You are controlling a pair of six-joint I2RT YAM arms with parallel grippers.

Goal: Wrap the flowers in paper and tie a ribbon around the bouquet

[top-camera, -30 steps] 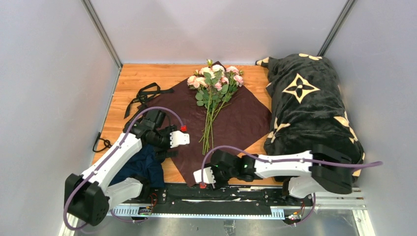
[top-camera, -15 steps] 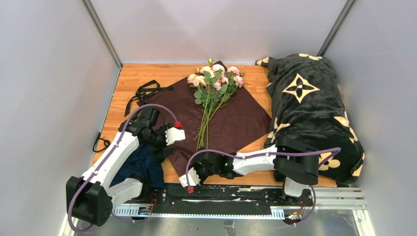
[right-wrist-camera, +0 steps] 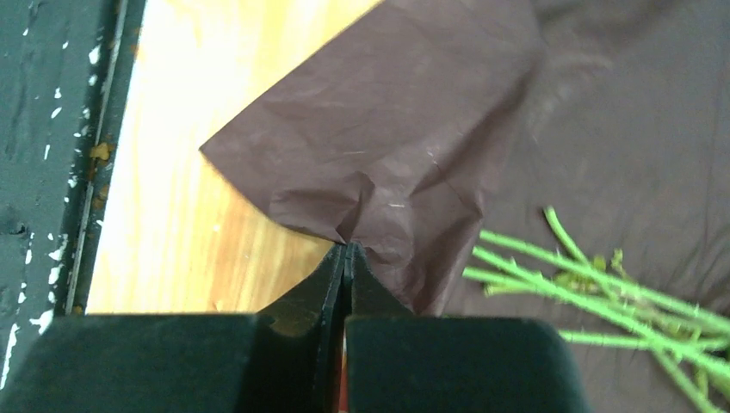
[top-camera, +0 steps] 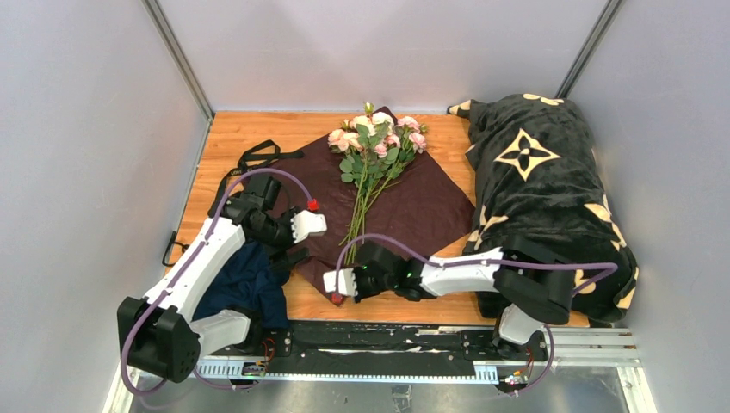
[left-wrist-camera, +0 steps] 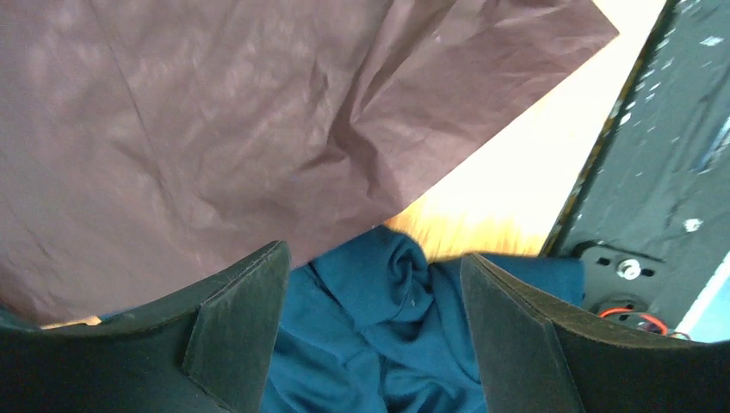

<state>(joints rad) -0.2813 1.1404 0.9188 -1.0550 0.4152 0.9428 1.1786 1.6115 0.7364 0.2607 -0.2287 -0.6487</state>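
Top view: paper (top-camera: 422, 215) lies flat as a diamond mid-frame, flowers (top-camera: 375, 142) on it w/ heads at top, stems running down to centre; ribbon (top-camera: 258, 159) loose at the sheet's upper left. R arm lies low from lower right, R gripper (top-camera: 336, 288) at the sheet's bottom corner; L arm (top-camera: 202, 258) is bent up the left side. L wrist view: L gripper (left-wrist-camera: 374, 258) gapes wide, holding nothing, over blue cloth (left-wrist-camera: 379, 344) below the paper edge. R wrist view: jaws pinched tight on a puckered bit of paper (thin bite, could slip), stem ends just right of it. Prob. folding that corner over the stems: lift slow, carry it up-frame w/o shoving stems.
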